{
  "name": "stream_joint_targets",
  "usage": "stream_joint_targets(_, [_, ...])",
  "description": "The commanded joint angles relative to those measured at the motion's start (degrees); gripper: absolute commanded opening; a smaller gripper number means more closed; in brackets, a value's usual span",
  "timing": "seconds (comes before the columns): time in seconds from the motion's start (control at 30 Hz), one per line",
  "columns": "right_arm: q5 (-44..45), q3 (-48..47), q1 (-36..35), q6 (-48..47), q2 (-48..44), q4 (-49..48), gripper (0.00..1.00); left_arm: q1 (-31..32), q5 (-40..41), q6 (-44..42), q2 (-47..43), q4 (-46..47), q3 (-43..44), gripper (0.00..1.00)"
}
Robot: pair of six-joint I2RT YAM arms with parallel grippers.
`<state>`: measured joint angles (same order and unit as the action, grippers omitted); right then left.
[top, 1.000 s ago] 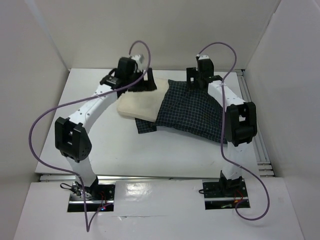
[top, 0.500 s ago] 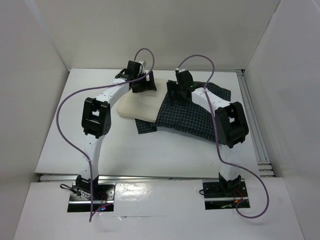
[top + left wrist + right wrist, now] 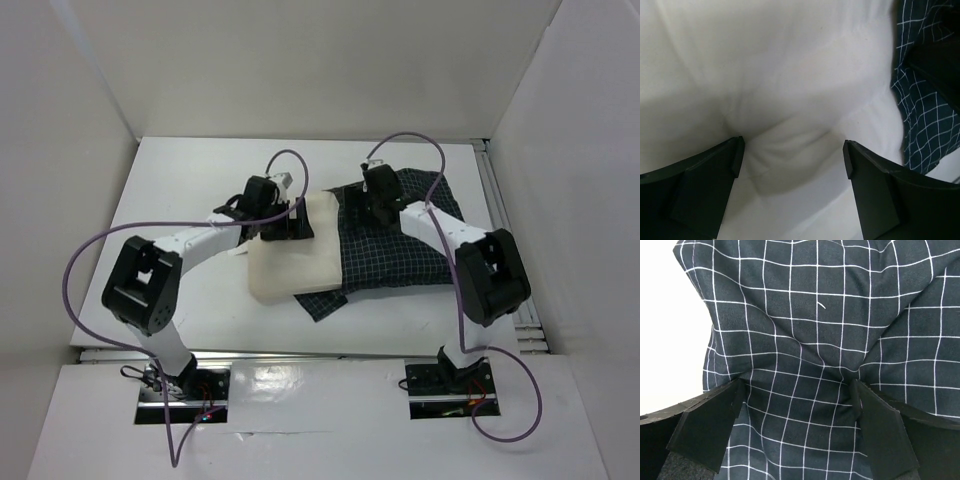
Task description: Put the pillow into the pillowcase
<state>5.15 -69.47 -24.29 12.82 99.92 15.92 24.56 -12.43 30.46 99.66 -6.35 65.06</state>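
Cream fabric fills most of the left wrist view. That's the pillow (image 3: 790, 75), and the left gripper (image 3: 792, 150) has its jaws spread wide with both tips pushed down into it. A soft fold puckers up between them, but nothing is actually pinched. A strip of the pillowcase (image 3: 925, 125) shows along the right edge of that view, right up against the pillow. From the top camera the pillow sits about mid-frame, a bit left of centre, on the white table (image 3: 230, 310). Its right edge lies over the left side of the pillowcase, and one dark checked corner pokes out from under the pillow's lower edge. The pillowcase is spread out right of centre, a bit wrinkled, and the pillow looks to be wholly outside it. The right gripper (image 3: 797, 390) is down on the upper left part of the pillowcase, jaws wide too. Its tips press onto the cloth so the white grid lines bunch toward the gap, and it isn't clamped on anything either.
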Motion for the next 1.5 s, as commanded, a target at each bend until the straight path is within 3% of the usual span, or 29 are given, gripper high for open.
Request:
stream_joint_targets(0.0, [0.6,4.3,-1.4,2.6,-4.5,6.1,1.0,1.6,1.4,3.3,-1.7,-15.4,-5.0,1.0])
stream_joint_targets(0.17, [6.5,-1.2,-3.7,-0.2,-7.2,8.1,1.0,1.6,8.7,0.0,-6.8,-20.4,4.5,1.0])
stream_joint_targets(0.3, [7.3,-7.0,-4.4,-3.4,-6.4,6.3,1.0,-0.6,8.8,-4.4,-5.4,-20.9,13.8,1.0])
stream_joint_targets(0.33, [7.2,-9.4,-5.0,-4.6,-5.7,6.3,1.0,-0.6,4.7,-8.9,-2.7,-20.9,17.1,1.0])
stream_joint_targets(0.5, [7.5,-17.3,-6.2,-8.0,1.7,6.9,1.0,-1.8,4.4,-15.4,10.3,-26.8,29.8,1.0])
stream_joint_targets(0.63, [10.1,-24.5,-6.8,-9.4,9.7,10.5,0.98,-4.6,-2.2,-21.4,19.4,-29.6,38.6,1.0])
stream_joint_targets(0.97, [10.7,-25.0,-8.0,-9.4,13.1,13.6,0.87,-5.1,-11.1,-30.0,22.7,-27.8,35.8,1.0])
stream_joint_targets(1.03, [10.7,-25.0,-8.0,-8.8,13.9,14.1,0.84,-5.1,-13.6,-30.8,24.3,-27.8,35.8,0.87])
stream_joint_targets(1.07, [11.9,-25.0,-8.0,-8.2,14.4,14.1,0.76,-5.1,-13.6,-30.8,24.9,-28.4,35.8,0.72])
stream_joint_targets(1.1, [12.5,-25.8,-8.0,-7.4,15.1,14.7,0.65,-5.1,-14.3,-30.8,24.9,-28.5,35.8,0.45])
stream_joint_targets(1.13, [13.3,-25.8,-8.0,-6.8,15.1,14.7,0.53,-5.1,-15.3,-30.3,25.5,-27.9,35.1,0.11])
stream_joint_targets(1.17, [15.0,-26.5,-8.0,-6.8,15.1,14.7,0.43,-5.1,-15.8,-30.3,25.5,-27.9,35.1,0.0])
stream_joint_targets(1.2, [15.0,-26.5,-8.0,-6.8,15.1,14.7,0.3,-5.1,-15.8,-30.3,25.5,-26.9,33.7,0.0])
stream_joint_targets(1.3, [15.0,-27.2,-8.0,-6.8,15.1,12.7,0.15,-4.6,-16.6,-28.6,23.5,-24.7,32.1,0.0])
stream_joint_targets(1.33, [13.9,-27.9,-8.0,-6.8,15.1,12.7,0.01,-4.6,-15.9,-27.7,22.6,-22.8,31.4,0.0])
stream_joint_targets(1.47, [7.9,-27.9,-9.1,-9.3,11.9,8.1,0.0,-4.6,-15.9,-22.4,17.5,-17.7,31.4,0.0])
